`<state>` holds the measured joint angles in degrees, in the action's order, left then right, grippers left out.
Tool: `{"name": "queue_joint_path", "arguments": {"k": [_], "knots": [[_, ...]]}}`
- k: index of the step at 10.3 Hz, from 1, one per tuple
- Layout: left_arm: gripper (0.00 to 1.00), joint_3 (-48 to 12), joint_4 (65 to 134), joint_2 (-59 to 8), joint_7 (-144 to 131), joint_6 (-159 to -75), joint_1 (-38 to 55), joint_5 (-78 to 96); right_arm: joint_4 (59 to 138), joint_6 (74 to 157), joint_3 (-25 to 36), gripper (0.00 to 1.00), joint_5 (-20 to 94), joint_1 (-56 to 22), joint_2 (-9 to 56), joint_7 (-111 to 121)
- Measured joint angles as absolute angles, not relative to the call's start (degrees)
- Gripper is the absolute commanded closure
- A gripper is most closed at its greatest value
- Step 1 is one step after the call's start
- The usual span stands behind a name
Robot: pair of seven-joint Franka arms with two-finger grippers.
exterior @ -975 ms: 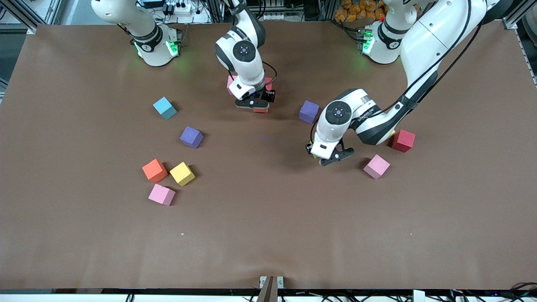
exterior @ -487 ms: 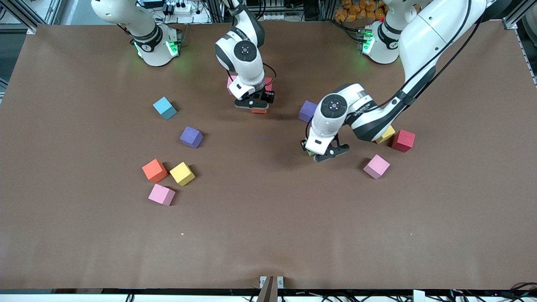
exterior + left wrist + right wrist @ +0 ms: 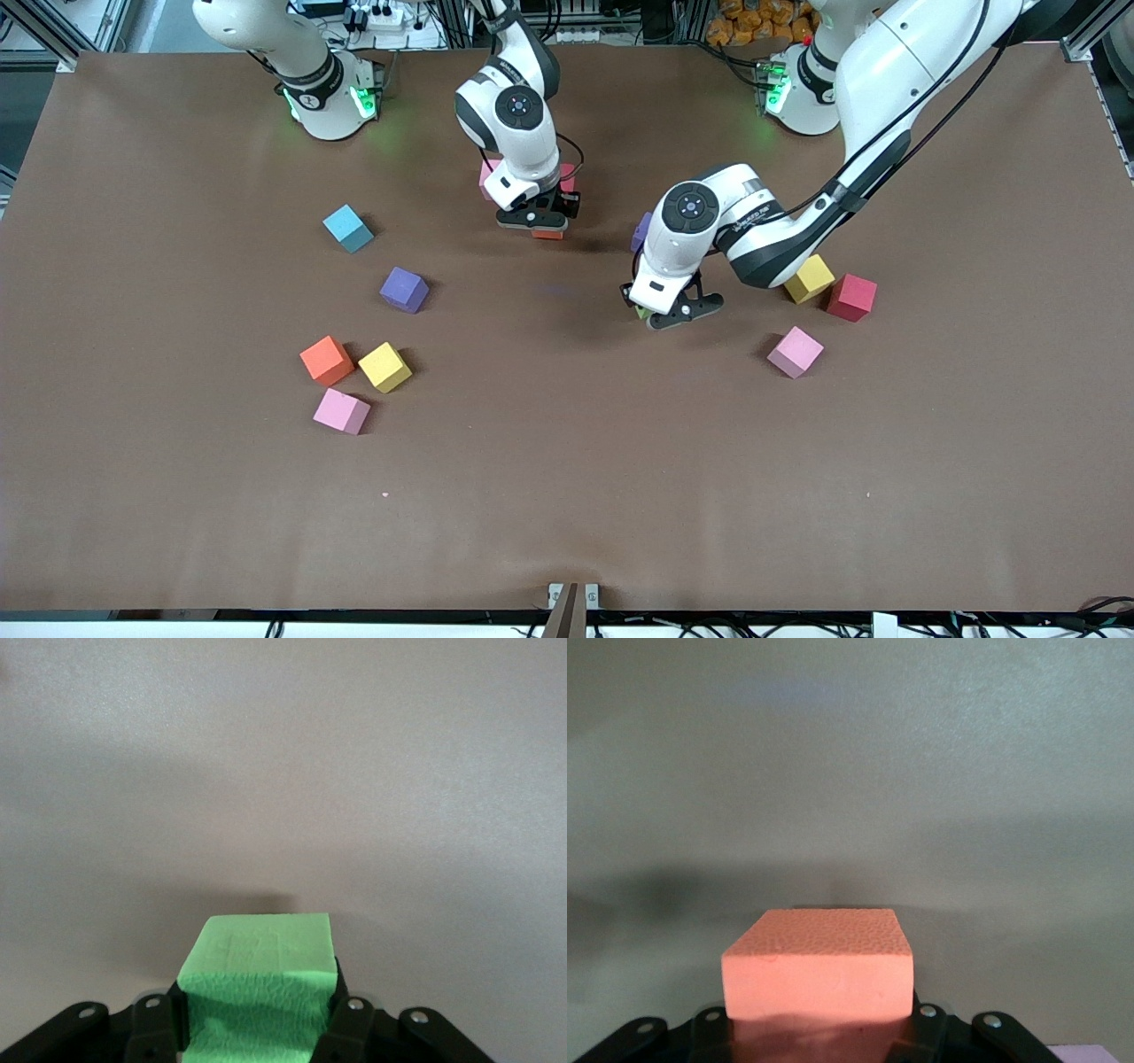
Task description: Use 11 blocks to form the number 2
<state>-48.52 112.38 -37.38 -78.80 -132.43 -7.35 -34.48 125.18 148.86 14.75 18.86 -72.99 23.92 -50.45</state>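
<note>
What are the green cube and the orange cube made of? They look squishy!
Green cube: probably soft foam, matte, with a crinkly, pitted face. Orange cube: likely the same foam, dull with a fine bumpy grain. Neither shines like plastic.

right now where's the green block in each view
front view: green block peeks out under the left claw, mid-table.
left wrist view: it fills the lower middle, clamped between the fingers.
right wrist view: not in it.
shared landmark: the left claw's black fingers.

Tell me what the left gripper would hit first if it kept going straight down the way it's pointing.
Probably just the bare table. The left gripper, shut on the green block, points downward, and its wrist view shows nothing else ahead; the block would touch first.
</note>
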Motion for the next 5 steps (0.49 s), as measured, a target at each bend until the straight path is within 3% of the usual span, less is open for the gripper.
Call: {"name": "queue_joint_path", "arguments": {"k": [2, 3, 4, 5], "knots": [[0.58, -48.59, 112.38, -37.38, -78.81, -132.42, -7.34, -34.47, 125.18, 149.02, 14.74, 0.64, 18.86, -73.34, 24.34, -50.67], [0.58, -48.59, 112.38, -37.38, -78.81, -132.42, -7.35, -34.47, 125.18, 149.04, 14.75, 0.58, 18.86, -73.37, 24.38, -50.72], [0.58, -48.58, 112.38, -37.38, -78.82, -132.42, -7.37, -34.47, 125.18, 149.05, 14.76, 0.38, 18.86, -73.37, 24.38, -50.75], [0.58, -48.58, 112.38, -37.38, -78.83, -132.42, -7.40, -34.47, 125.17, 149.05, 14.76, 0.26, 18.86, -73.37, 24.38, -50.79]]}}
